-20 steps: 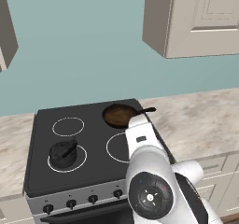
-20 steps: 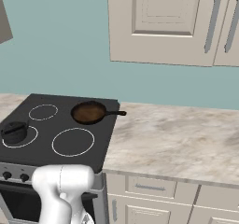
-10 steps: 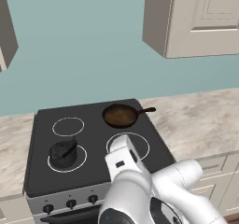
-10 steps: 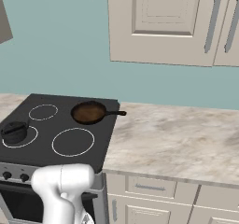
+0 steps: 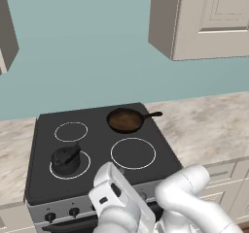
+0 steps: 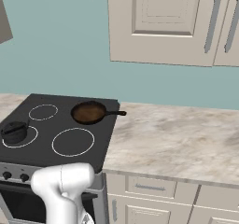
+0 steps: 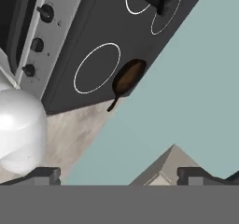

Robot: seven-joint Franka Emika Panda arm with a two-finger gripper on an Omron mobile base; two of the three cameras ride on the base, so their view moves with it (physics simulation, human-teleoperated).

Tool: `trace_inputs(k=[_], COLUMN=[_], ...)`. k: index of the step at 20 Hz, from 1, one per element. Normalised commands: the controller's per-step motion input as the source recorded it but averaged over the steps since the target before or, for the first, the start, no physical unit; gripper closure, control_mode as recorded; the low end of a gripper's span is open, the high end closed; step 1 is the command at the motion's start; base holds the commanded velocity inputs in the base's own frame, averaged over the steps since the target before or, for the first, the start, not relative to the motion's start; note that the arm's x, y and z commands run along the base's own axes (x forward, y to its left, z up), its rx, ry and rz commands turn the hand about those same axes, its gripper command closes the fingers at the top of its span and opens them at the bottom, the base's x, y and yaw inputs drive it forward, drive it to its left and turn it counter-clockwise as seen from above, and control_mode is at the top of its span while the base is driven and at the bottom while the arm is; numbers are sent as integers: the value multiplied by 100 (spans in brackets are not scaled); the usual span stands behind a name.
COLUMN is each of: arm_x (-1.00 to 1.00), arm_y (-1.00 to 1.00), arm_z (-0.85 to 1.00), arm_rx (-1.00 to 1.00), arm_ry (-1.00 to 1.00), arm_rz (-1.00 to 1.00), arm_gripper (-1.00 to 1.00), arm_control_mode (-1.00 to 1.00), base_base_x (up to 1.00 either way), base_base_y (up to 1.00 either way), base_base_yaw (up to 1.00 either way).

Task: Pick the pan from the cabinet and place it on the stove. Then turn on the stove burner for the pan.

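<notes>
so the pan [image 5: 125, 120] is already sitting on the stove's [image 5: 97, 178] back right ring, gripper [image 7: 119, 175] empty with jaws spread wide, so I'd come down slow on the right knob [image 7: 29, 70] and pinch it square before twisting.

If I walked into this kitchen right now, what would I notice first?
Probably the black stove with its white rings, in the middle of the beige counter. A small brown pan sits on the back right ring, its handle pointing toward the counter, and a squat black kettle sits on the front left ring. The white robot arm curls low in front.
</notes>
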Motion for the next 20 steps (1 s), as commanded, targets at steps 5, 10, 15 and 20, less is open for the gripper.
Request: trace_inputs(k=[5, 10, 15, 20], arm_x=[-1, 0, 0, 1], arm_y=[14, 0, 7, 15], arm_z=[-29, -45, -57, -62], arm_rx=[-15, -11, -15, -17], arm_ry=[0, 0, 0, 0], arm_rz=[3, 0, 0, 0], arm_gripper=[-100, -100, -100, -100], arm_control_mode=[-100, -100, -100, -100], base_base_x=[0, 0, 0, 0], base_base_y=[0, 0, 0, 0], base_base_yaw=[0, 0, 0, 0])
